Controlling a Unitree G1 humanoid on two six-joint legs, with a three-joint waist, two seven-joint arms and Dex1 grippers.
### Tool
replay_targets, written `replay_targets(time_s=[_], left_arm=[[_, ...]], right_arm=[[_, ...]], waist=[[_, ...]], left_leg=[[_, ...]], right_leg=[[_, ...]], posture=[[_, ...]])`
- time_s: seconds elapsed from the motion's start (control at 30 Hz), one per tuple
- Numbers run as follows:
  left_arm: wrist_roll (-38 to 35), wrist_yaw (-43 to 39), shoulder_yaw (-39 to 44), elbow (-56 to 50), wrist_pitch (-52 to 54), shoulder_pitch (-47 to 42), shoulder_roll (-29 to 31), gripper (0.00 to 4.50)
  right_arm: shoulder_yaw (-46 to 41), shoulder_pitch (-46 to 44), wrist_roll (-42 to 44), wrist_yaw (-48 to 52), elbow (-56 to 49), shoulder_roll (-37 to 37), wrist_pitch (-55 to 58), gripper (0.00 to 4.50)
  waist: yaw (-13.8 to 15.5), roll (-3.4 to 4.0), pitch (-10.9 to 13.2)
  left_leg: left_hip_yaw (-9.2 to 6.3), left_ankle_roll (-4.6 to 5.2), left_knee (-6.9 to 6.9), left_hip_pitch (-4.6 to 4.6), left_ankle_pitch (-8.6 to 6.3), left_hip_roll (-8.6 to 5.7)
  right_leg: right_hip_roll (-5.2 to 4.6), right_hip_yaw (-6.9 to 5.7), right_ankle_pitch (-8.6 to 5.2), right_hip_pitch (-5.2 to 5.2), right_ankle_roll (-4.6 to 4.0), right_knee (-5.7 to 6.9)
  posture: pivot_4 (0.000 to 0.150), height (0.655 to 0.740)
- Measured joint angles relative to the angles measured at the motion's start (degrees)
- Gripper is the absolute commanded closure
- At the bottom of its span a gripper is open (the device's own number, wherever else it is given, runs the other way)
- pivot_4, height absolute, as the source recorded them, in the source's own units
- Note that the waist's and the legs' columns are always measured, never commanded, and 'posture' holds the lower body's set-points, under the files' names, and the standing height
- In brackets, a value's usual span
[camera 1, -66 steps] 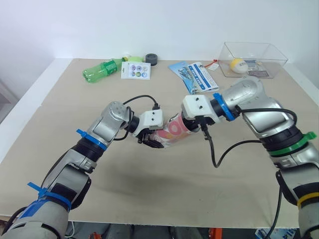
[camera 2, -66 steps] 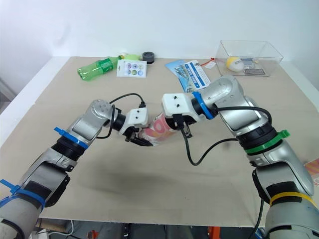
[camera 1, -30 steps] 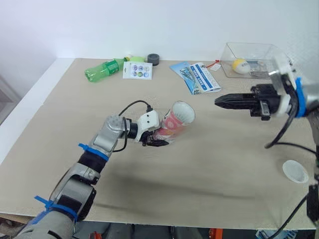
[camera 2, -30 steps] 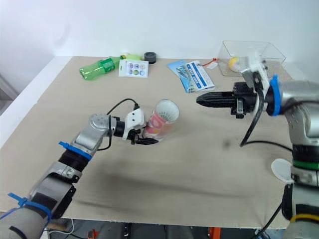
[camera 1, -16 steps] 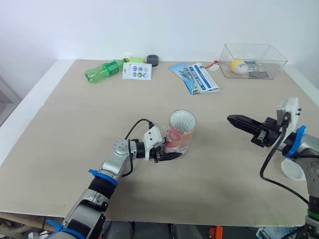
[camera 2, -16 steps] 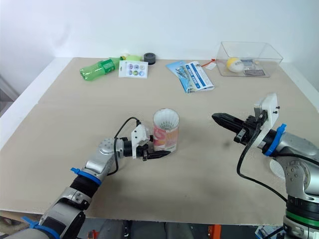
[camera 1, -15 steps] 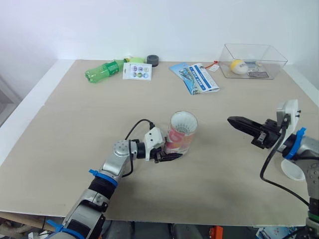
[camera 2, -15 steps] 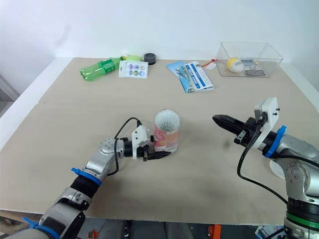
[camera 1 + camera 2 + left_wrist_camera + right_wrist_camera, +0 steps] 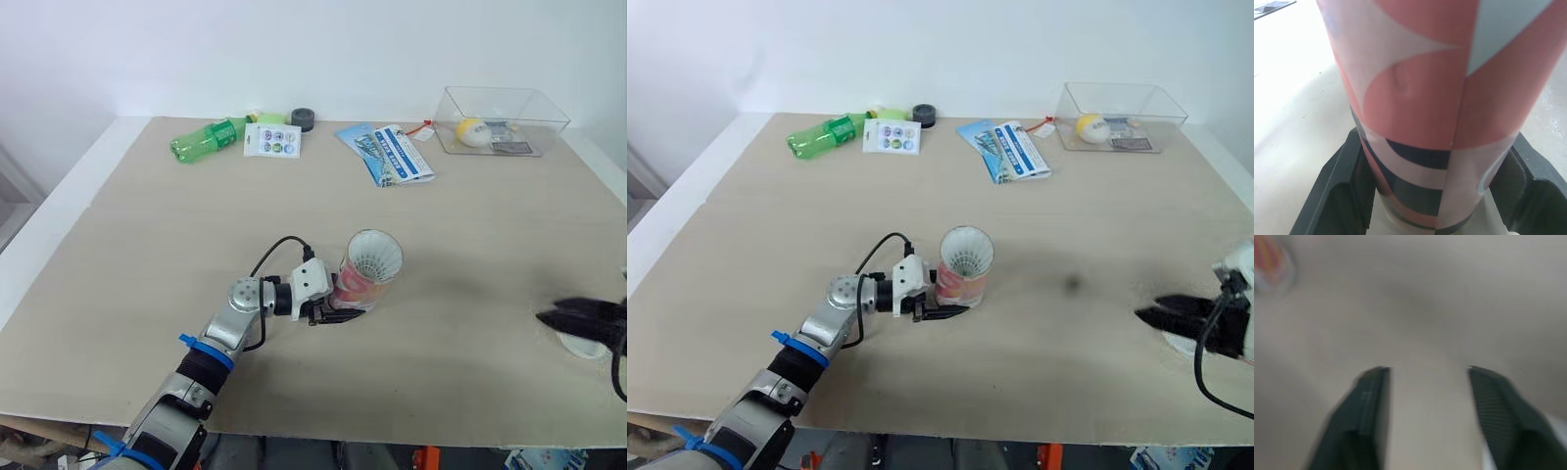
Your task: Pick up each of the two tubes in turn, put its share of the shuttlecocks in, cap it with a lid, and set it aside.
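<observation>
Left hand (image 9: 336, 313): clamped on the tube's lower end, one black finger on either side.
Tube (image 9: 364, 282): pink, white and dark patterned, in the middle of the counter (image 9: 147, 245), tilted with its open mouth leaning to the robot's right.
Shuttlecock (image 9: 375, 259): white feathers visible inside the tube's mouth.
Right hand (image 9: 1149, 315): low at the counter's right edge, fingers spread wide with nothing between them.
Lid (image 9: 585, 345): white, flat on the counter, partly hidden under the right hand.
Far edge: green bottle (image 9: 204, 139), sticker card (image 9: 270, 141), black tape roll (image 9: 302, 118), blue leaflet (image 9: 390, 153), clear box (image 9: 502, 98) with a yellow ball (image 9: 472, 130).
</observation>
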Motion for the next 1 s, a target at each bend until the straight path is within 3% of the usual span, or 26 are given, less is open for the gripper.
replay_targets(time_s=[0.47, 0.9, 1.0], left_arm=[[-1.46, 1.11, -0.94, -2.34, 2.57, 2.01, -1.48, 1.82], [-1.81, 1.19, -1.17, -2.34, 3.16, 2.48, -1.18, 1.82], [-1.80, 1.27, -1.22, -2.33, 3.17, 2.45, -1.13, 1.82]], right_arm=[[14.09, -8.90, -6.45, -0.25, 6.84, -3.16, 0.75, 0.09], [16.70, -9.97, -9.97, -0.47, 8.30, -3.41, 1.39, 0.09], [18.30, -10.05, -11.33, -0.51, 7.94, -4.21, 0.74, 0.97]], waist=[[0.13, 0.10, -0.05], [0.15, 0.15, -0.08], [0.14, 0.16, -0.09]], left_leg=[[-0.03, -0.04, 0.00, -0.06, -0.02, -0.04], [-0.03, -0.04, 0.00, -0.04, -0.02, -0.06], [-0.04, -0.04, 0.00, -0.03, -0.02, -0.06]], right_leg=[[-0.01, 0.01, -0.06, -0.01, 0.06, -0.01], [-0.02, 0.01, -0.06, 0.00, 0.07, 0.00], [-0.02, 0.01, -0.06, 0.01, 0.07, 0.00]], posture=[[0.150, 0.7400], [0.150, 0.7400], [0.150, 0.7400]])
